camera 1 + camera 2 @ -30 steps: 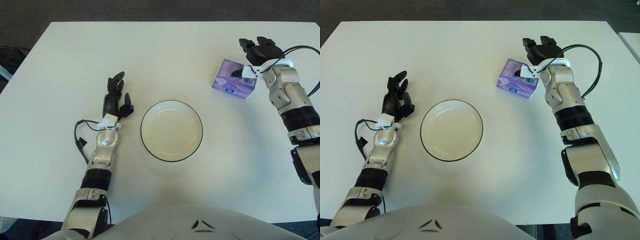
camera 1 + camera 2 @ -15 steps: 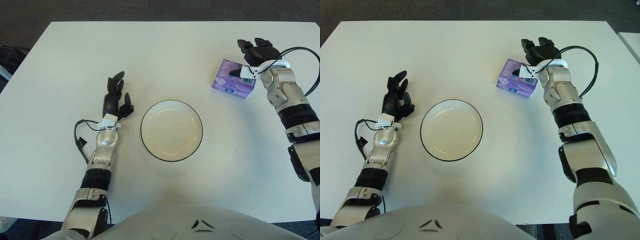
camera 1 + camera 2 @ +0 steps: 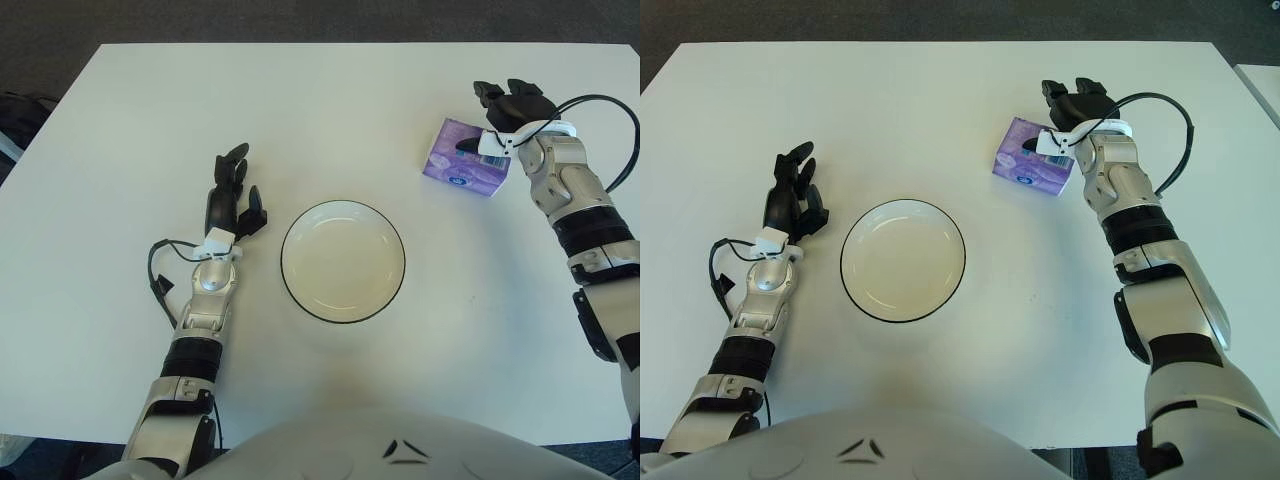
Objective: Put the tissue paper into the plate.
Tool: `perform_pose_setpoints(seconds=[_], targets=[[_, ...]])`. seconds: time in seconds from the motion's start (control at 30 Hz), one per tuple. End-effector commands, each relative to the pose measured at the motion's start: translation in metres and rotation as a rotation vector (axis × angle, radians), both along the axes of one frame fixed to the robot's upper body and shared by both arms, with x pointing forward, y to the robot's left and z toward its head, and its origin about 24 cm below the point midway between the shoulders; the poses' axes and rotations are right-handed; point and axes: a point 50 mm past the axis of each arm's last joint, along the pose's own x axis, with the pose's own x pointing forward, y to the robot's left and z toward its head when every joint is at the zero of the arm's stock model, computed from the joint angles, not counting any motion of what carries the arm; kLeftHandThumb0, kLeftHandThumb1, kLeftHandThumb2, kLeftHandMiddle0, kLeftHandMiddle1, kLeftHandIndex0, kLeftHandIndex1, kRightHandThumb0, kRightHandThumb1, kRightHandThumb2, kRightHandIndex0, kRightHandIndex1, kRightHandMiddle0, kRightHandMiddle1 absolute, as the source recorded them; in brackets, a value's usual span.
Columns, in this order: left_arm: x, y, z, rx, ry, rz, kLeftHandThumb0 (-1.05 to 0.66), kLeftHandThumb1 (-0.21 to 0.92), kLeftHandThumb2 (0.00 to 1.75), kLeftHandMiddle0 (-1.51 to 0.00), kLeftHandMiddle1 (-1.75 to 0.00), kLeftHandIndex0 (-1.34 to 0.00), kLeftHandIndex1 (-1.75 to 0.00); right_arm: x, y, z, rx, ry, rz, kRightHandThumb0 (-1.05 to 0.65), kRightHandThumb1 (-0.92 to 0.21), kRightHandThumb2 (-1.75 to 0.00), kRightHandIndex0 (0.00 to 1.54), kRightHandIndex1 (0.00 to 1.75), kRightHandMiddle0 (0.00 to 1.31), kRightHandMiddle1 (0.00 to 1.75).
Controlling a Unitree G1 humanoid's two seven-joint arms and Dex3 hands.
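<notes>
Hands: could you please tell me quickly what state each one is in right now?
Left hand: open, holding nothing, left of the plate.
Right hand: open, over the tissue pack's far right edge, not gripping it.

Right hand (image 3: 510, 105) stays almost still over the last second, with its black fingers (image 3: 1068, 100) still over the far right corner of the purple tissue pack (image 3: 463, 157). Thumb overlaps the pack's top face. Forearm stays angled inward. Fingers spread; contact with the pack can't be confirmed.
</notes>
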Motion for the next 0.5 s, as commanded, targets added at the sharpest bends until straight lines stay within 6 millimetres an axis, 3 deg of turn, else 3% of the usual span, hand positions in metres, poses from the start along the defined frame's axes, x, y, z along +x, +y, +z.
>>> perform_pose_setpoints(seconds=[0.0,0.47], targets=[[-0.0241,-0.0044,-0.0438,-0.026,0.182,0.008,-0.71,0.92,0.87,-0.38,0.0,0.0,-0.78,-0.001,-0.0001,-0.0109,-0.003,0.05,-0.008,-1.05,-0.92,-0.23,0.0,0.0,0.0,0.0],[-0.0247,-0.0055,-0.0442,-0.03,0.182,0.008,-0.7,0.92,0.86,-0.38,0.0,0.0,-0.79,-0.0097,-0.0026,-0.0065,0.011,0.051,-0.015,-1.05,-0.92,-0.21,0.0,0.0,0.0,0.0]])
